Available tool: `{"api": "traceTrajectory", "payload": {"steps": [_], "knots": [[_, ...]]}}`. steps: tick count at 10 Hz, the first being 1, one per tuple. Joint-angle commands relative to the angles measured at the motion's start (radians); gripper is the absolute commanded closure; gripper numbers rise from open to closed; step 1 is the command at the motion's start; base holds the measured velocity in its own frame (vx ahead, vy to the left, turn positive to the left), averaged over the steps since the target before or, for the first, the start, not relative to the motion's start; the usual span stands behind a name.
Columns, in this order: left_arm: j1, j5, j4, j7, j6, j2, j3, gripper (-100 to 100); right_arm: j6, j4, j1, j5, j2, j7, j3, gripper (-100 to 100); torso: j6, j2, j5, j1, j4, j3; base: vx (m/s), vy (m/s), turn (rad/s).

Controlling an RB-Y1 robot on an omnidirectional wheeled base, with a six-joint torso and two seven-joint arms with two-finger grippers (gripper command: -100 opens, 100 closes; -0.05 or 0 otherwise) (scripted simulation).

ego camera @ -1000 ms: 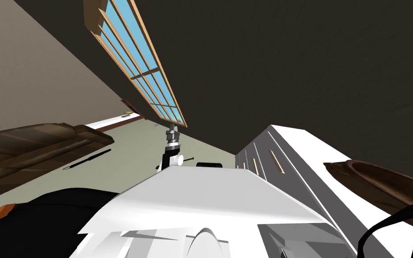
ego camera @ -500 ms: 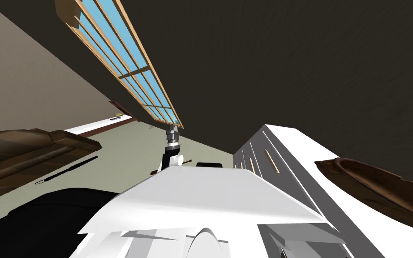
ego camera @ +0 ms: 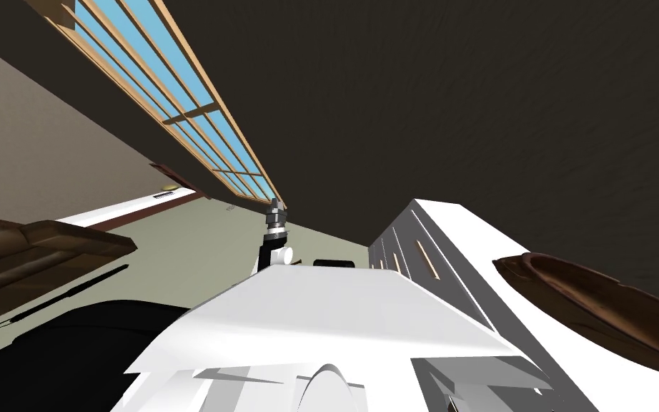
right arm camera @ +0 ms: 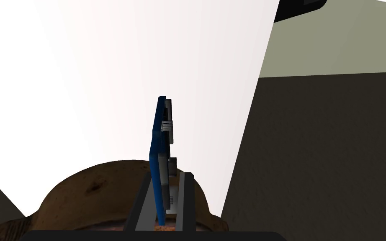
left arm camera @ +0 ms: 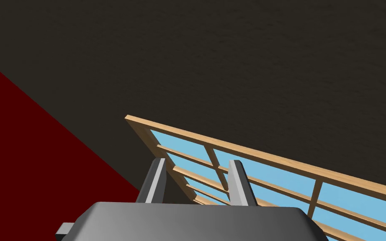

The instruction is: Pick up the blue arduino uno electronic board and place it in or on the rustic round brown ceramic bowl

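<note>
White table (ego camera: 478,236) with drawer fronts down its side, brown bowl (ego camera: 592,307) resting on its flat top; olive floor (ego camera: 199,243) beside it carries a thin black pen-like stick (ego camera: 56,297) lying flat

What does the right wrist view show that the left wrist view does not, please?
Right wrist view: the blue board, edge-on, clamped between the right gripper's fingers, with the brown bowl just behind them and a white surface beyond. Left wrist view: the left gripper, fingers apart, holding nothing. Both: a dark gripper body along the bottom edge with two grey fingers rising from it.
</note>
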Motion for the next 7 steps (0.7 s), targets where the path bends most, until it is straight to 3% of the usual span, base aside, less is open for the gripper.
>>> {"api": "traceTrajectory", "payload": {"steps": [1, 7], "knots": [[0.0, 0.0, 0.0, 0.0, 0.0, 0.0, 0.0, 0, -0.045, 0.007, -0.013, 0.022, -0.002, -0.029, -0.033, 100, 0.0, 0.0, 0.0, 0.0, 0.0, 0.0, 0.063, -0.04, -0.109], [0.0, 0.0, 0.0, 0.0, 0.0, 0.0, 0.0, 0, -0.175, 0.026, -0.029, 0.095, -0.006, -0.123, -0.161, 100, 0.001, -0.001, 0.001, 0.001, -0.001, -0.001, 0.066, -0.04, -0.097]]}}
